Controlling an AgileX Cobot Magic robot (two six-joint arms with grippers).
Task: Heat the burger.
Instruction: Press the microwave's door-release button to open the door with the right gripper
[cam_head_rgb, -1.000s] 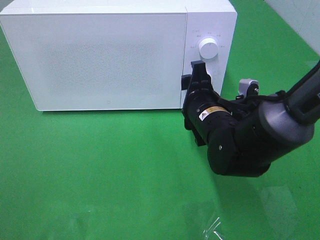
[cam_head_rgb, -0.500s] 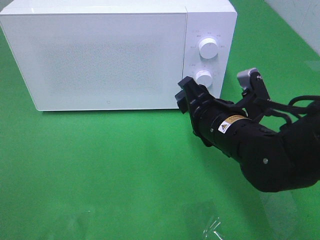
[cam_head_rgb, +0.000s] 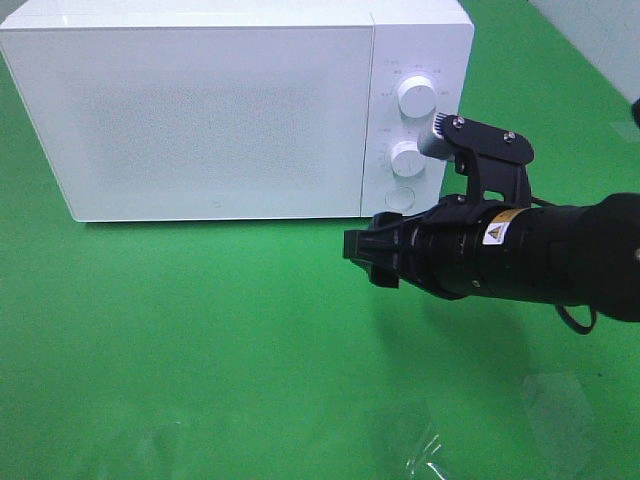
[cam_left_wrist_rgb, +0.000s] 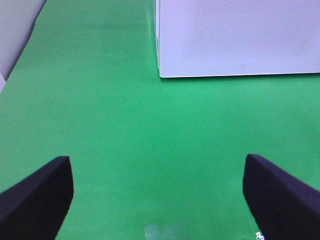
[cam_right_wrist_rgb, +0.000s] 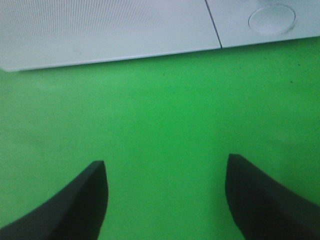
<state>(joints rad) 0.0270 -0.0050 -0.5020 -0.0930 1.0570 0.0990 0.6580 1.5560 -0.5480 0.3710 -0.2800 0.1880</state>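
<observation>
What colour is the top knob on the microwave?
White, like the microwave around it. The knob shows best in the exterior high view.

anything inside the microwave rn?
Cannot tell. The microwave is shut, and its white speckled door panel is opaque in every view, so the cavity is hidden. No burger shows in any view.

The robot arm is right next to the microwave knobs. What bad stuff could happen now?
1. The camera bracket on the right arm sits very close to the lower dial; a swing could knock it and change the setting.
2. The microwave door is shut and no burger shows anywhere, so it might run empty; I cannot tell what is inside.
3. The right gripper, open, hangs near the round button and could scrape the front.
</observation>
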